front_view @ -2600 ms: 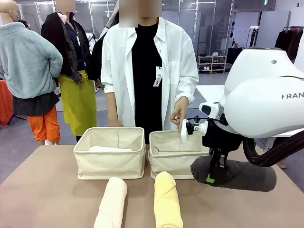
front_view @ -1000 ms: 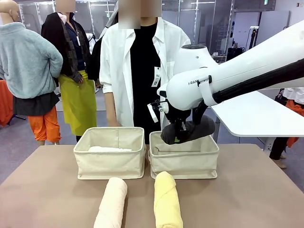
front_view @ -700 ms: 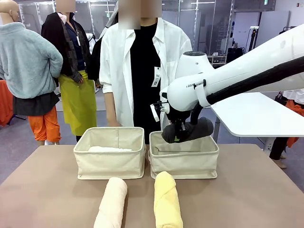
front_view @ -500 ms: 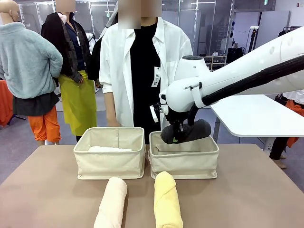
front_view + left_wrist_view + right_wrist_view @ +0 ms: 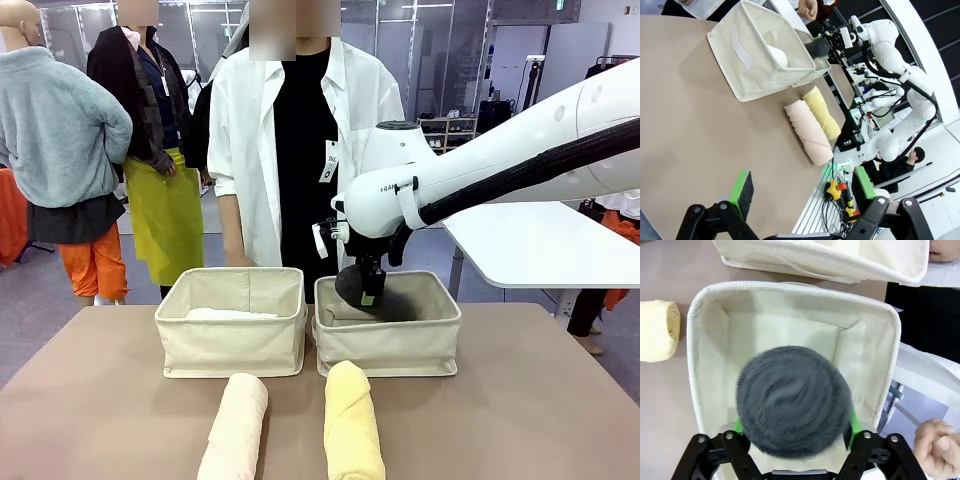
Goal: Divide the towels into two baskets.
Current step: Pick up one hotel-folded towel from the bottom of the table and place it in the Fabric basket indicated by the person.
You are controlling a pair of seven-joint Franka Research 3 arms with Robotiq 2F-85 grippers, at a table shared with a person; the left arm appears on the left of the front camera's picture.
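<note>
**STEP IN HAND: GREY TOWEL INTO RIGHT BASKET**

**Grey towel.** The grey towel [image 5: 395,300] hangs tilted over the right basket [image 5: 390,350]. Its low end is already inside the walls and its upper end lies between the right jaws. In the right wrist view, the green pads [image 5: 737,427] sit at either flank of the roll. Whether the jaws clamp the roll or stand free of it cannot be told.

**Other towels.** The white towel [image 5: 232,314] lies in the left basket [image 5: 230,350], which stands just beside the right one. The cream towel [image 5: 235,425] and yellow towel [image 5: 352,425] lie side by side on the counter [image 5: 520,400]. The cream one is in front of the left basket and the yellow one in front of the right.

**Left jaws.** Wide apart, holding nothing, above bare counter.

**Progress (judged).** One towel is placed, one is being placed and two are not yet handled.

**Next move (judged).**
1. Let the grey roll go fully, so that it settles on the basket floor.
2. Raise the right arm straight up, clear of the soft rim, so the wall is not dragged.
3. Send one counter towel to each basket, giving two and two. Cream suits the left basket and yellow the right.
4. Grip each roll across its middle, where it should sag least.

**Caution.** A person's hand [image 5: 935,440] is near the right basket's far corner.
</note>
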